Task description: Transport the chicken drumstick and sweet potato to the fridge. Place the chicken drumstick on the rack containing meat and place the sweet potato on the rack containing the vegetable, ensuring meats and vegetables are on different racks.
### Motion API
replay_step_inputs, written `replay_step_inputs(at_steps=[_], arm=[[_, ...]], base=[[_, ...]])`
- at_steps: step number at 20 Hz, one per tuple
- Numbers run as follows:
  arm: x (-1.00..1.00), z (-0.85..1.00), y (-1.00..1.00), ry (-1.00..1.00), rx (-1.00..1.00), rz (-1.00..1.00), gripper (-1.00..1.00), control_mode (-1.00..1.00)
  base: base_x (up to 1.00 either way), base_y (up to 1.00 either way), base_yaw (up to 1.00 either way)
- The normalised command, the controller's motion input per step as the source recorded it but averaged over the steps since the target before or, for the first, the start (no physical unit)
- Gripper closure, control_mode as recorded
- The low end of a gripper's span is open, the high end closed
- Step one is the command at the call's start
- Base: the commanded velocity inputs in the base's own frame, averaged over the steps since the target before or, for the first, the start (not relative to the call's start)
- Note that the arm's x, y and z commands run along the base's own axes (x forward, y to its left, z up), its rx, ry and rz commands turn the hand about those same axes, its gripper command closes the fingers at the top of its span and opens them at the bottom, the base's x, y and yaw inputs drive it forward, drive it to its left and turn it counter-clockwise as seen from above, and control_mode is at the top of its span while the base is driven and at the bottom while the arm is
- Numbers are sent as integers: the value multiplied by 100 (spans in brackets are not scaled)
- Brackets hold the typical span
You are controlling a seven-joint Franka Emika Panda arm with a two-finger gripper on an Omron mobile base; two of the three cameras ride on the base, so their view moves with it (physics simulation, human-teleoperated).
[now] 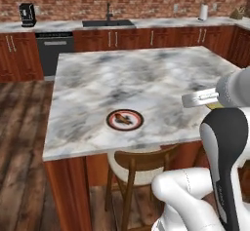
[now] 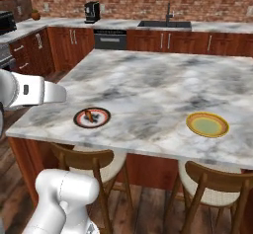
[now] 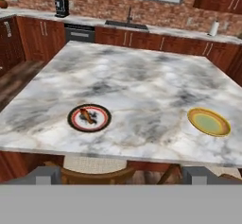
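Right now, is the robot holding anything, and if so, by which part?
Nothing is held. The gripper has its jaws wide open, back from the island edge, and the food still lies on the red-rimmed plate on the marble island.

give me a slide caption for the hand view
Open gripper looks over a marble island holding a red-rimmed plate of food and an empty yellow plate.

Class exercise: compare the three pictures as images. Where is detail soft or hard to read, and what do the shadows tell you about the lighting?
Left base view: the food on the red-rimmed plate is a blurry dark smudge. Right base view: the yellow plate casts only a faint shadow on the island counter, so the light is soft and even. Hand view: the plates read clearest, and the far coffee machine is coarse.
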Motion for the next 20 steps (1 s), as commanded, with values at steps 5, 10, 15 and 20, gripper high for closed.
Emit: replay_step_inputs(at_steps=[5, 10, 15, 20], arm=[[0, 0, 0, 0, 0, 0, -100, 100], [0, 0, 0, 0, 0, 0, -100, 100], [0, 0, 0, 0, 0, 0, -100, 100], [40, -28, 18, 10, 7, 2, -100, -100]], base=[[100, 0, 46], [100, 0, 45], [82, 3, 12], [34, 8, 0]])
